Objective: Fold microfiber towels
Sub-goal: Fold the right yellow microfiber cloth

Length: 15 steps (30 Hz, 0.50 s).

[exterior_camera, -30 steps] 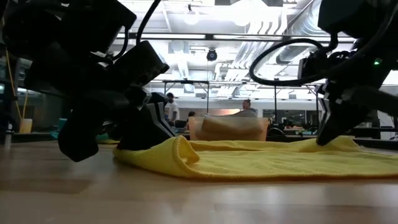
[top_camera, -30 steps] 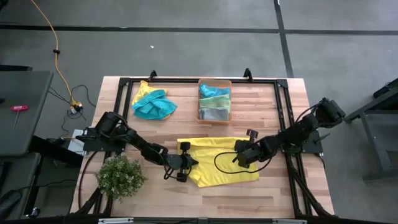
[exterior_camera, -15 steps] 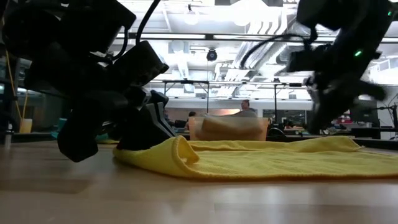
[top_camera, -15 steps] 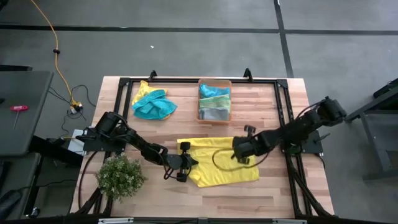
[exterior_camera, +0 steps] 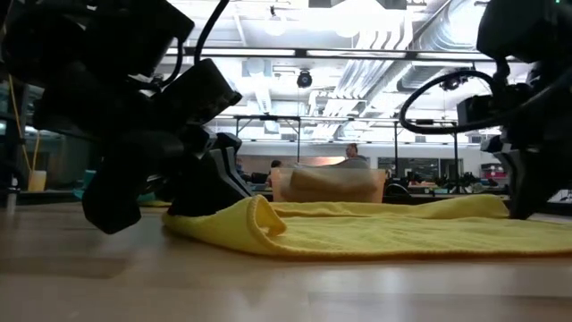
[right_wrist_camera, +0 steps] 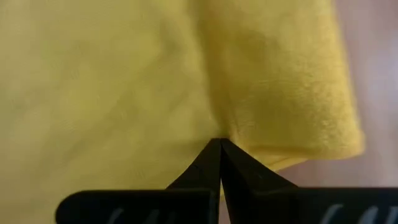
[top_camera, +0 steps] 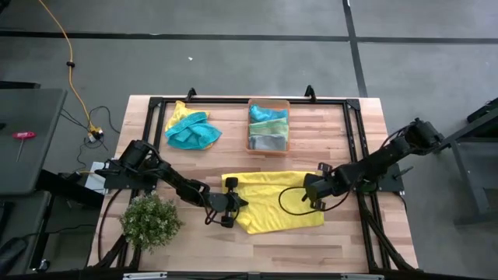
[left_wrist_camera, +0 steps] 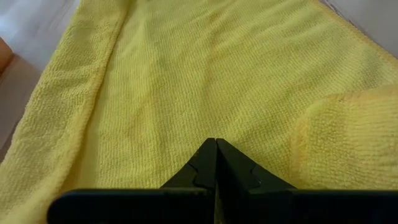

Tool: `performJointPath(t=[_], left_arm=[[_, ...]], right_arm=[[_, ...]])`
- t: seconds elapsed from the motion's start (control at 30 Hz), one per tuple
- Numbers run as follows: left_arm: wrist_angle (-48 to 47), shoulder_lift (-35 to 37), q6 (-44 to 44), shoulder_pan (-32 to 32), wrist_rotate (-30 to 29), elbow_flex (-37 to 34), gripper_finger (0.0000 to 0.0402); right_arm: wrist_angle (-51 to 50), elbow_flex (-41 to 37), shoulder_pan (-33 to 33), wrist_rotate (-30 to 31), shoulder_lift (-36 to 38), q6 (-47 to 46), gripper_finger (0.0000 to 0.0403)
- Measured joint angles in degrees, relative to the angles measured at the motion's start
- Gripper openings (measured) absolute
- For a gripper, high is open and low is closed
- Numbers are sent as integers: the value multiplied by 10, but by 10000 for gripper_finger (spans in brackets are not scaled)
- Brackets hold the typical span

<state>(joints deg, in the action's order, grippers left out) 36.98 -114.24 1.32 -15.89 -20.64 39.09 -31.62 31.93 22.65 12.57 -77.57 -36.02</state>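
I see both tools closed: left tool pinching the flat yellow microfiber towel and right tool sliding over it.

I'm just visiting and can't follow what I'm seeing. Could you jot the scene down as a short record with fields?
Work surface: wooden table
Item being handled: yellow microfiber towel, spread flat at the table's front, left edge bunched
Left end effector: shut, at the towel's left edge
Right end effector: shut, at the towel's right edge
Other towels: crumpled teal-blue and yellow pile at the back left
Orange bin: back centre, holds folded teal, green and grey towels
Plant: front left corner
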Motion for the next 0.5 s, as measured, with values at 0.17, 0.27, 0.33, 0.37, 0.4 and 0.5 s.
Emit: performJointPath(t=[0.17, 0.27, 0.33, 0.37, 0.4, 0.5], left_arm=[[1, 0, 0, 0, -3, 0, 0], [1, 0, 0, 0, -4, 0, 0], [1, 0, 0, 0, -4, 0, 0], [1, 0, 0, 0, -4, 0, 0], [1, 0, 0, 0, -4, 0, 0], [1, 0, 0, 0, -4, 0, 0]], right_arm=[[13, -6, -18, 71, 5, 15, 0], [24, -6, -33, 126, 5, 28, 0], [30, -6, -44, 177, 5, 29, 0], [33, -6, -51, 200, 5, 30, 0], [34, -6, -59, 217, 5, 31, 0], [28, -6, -89, 259, 5, 30, 0]])
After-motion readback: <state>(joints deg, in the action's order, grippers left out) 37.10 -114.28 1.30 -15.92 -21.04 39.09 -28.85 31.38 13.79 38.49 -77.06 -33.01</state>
